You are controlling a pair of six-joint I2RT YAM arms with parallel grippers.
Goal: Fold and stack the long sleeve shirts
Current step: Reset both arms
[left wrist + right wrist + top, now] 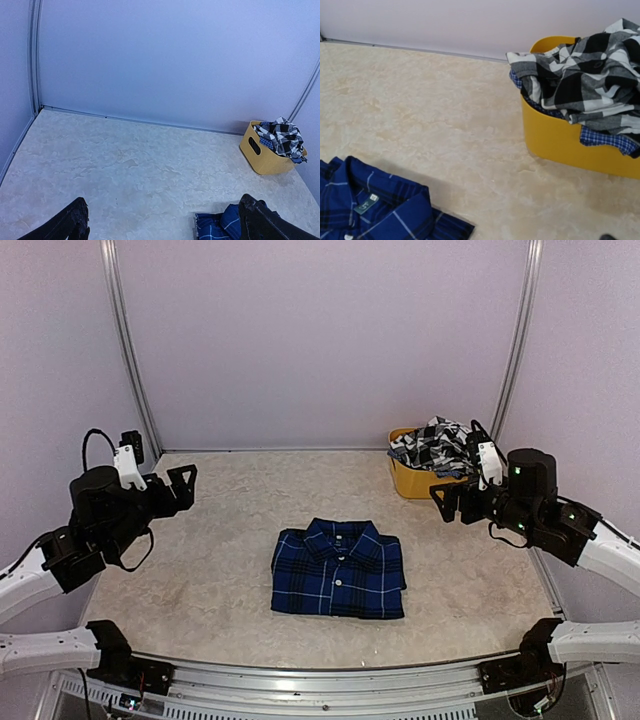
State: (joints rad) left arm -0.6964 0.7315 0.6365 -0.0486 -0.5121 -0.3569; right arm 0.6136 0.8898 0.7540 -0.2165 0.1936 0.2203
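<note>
On mottled tabletop (200, 570), square-folded blue plaid shirt (339, 570), checked shirt (437, 445) crumpled in tub (410, 483), both jaws wide

Left pincer (183, 488) and right pincer (445, 502) raised over the desk (215, 585), jaws wide, holding nothing. Between them, well apart from both: folded blue plaid shirt (338, 570). Just behind right pincer: yellow tub (411, 481) heaped with black-and-white checked shirt (434, 444).

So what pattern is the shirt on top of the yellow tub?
The shirt is black-and-white checked; right wrist view shows it best.
</note>
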